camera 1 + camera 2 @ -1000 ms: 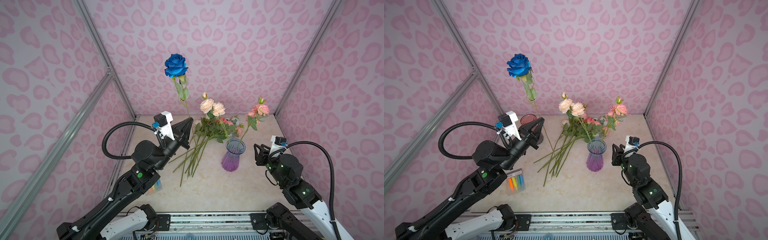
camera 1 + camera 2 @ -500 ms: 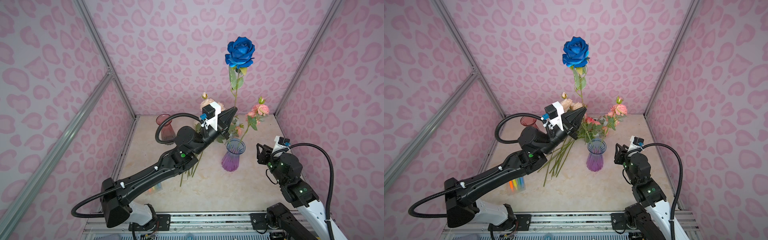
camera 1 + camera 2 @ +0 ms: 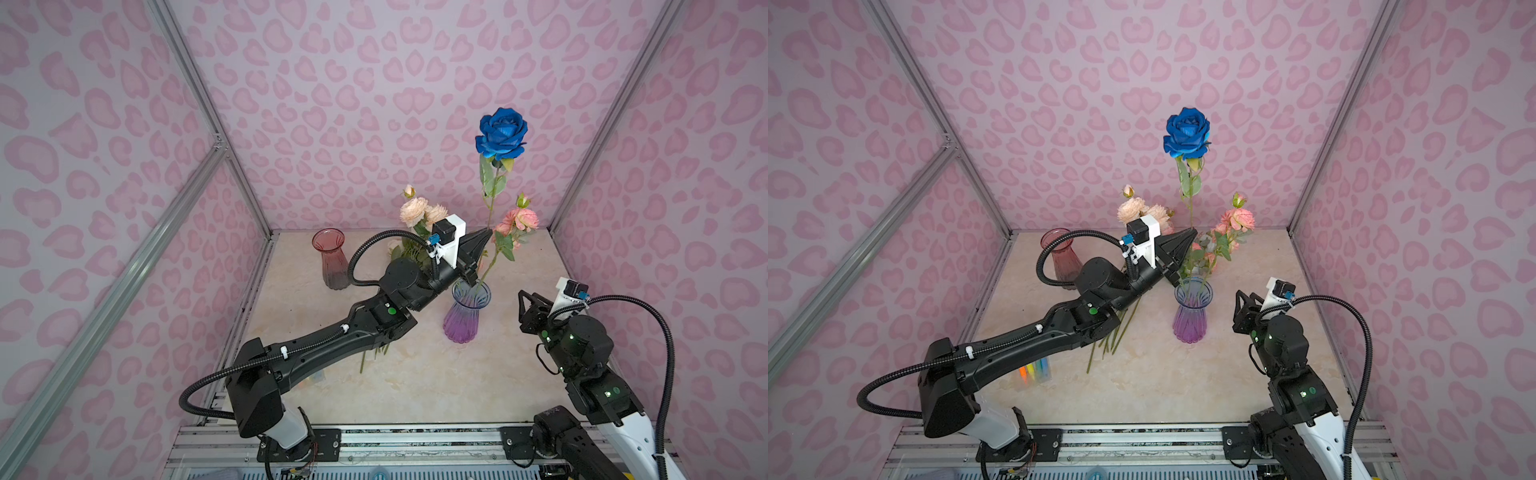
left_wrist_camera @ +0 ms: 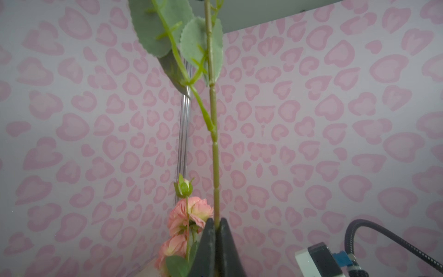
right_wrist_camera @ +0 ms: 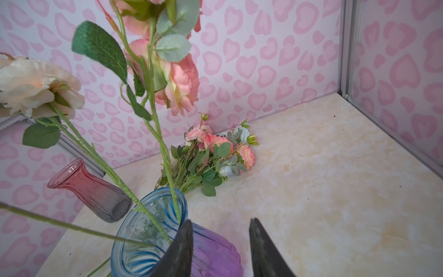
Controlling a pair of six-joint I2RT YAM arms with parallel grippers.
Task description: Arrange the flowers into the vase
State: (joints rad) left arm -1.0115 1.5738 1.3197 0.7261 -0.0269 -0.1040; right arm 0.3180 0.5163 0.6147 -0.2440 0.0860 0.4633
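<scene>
Across it goes: since a second ago the left arm has swung the blue rose (image 3: 501, 133) from the left of the frame to right of centre, and it has dipped a little in the last half-second. Left end effector (image 3: 484, 243) is clamped tight on the green stem (image 4: 215, 167), with the bloom standing upright against the back wall in both top views. It sits just above the rim of the purple vase (image 3: 465, 316); the stem's lower end reaches down into the vase's mouth. A cream bloom (image 3: 413, 210) and a pink bloom (image 3: 521, 218) lean out of that vase on their stems. More flowers (image 5: 215, 156) lie heaped on the worktop (image 3: 415, 382) by the back wall, near the red vase (image 3: 330, 257). Right end effector (image 3: 525, 298), lower right, hovers partly open, gripping nothing, just beside the purple vase.
</scene>
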